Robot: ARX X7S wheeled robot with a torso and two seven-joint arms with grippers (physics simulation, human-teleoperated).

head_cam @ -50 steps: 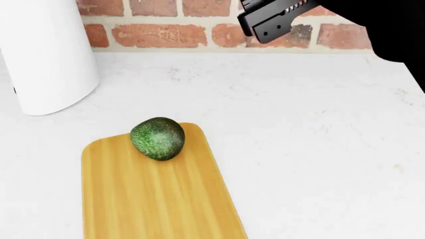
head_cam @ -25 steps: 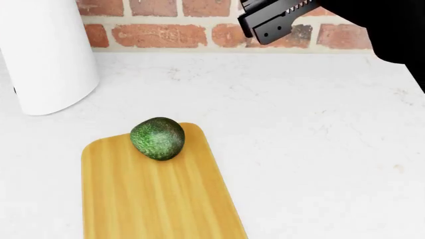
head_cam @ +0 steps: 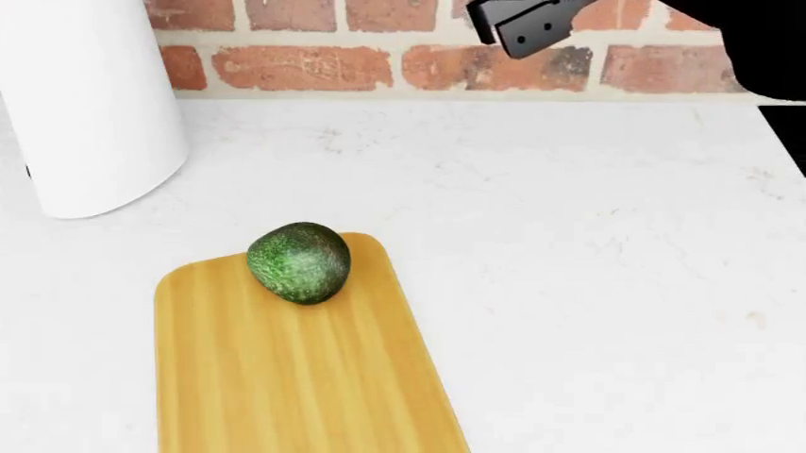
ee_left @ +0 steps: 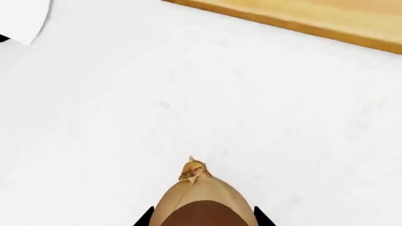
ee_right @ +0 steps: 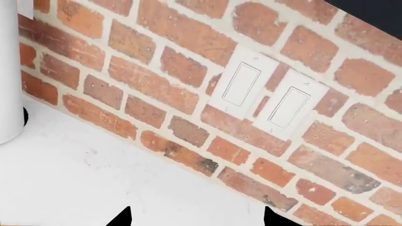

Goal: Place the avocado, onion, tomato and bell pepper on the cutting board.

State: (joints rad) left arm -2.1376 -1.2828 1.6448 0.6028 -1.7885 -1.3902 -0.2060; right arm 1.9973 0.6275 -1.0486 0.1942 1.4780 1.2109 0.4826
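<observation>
The dark green avocado [head_cam: 298, 261] lies on the far corner of the yellow-orange cutting board [head_cam: 302, 377]. My left gripper [ee_left: 201, 220] is out of the head view. In the left wrist view it is shut on the tan onion [ee_left: 197, 197], root tuft pointing away, over white counter. The board's edge [ee_left: 301, 16] lies some way beyond the onion. My right gripper [head_cam: 519, 26] is raised near the brick wall at the back. In the right wrist view its black tips stand apart with nothing between them [ee_right: 196, 220]. The tomato and bell pepper are out of view.
A tall white cylinder [head_cam: 82, 104] stands at the back left of the white counter [head_cam: 592, 255]; it also shows in the left wrist view [ee_left: 22, 19]. A brick wall [head_cam: 315, 66] with two white switch plates [ee_right: 267, 96] backs the counter.
My right gripper has moved up and to the right in the head view, toward the wall. The avocado and board have not moved.
</observation>
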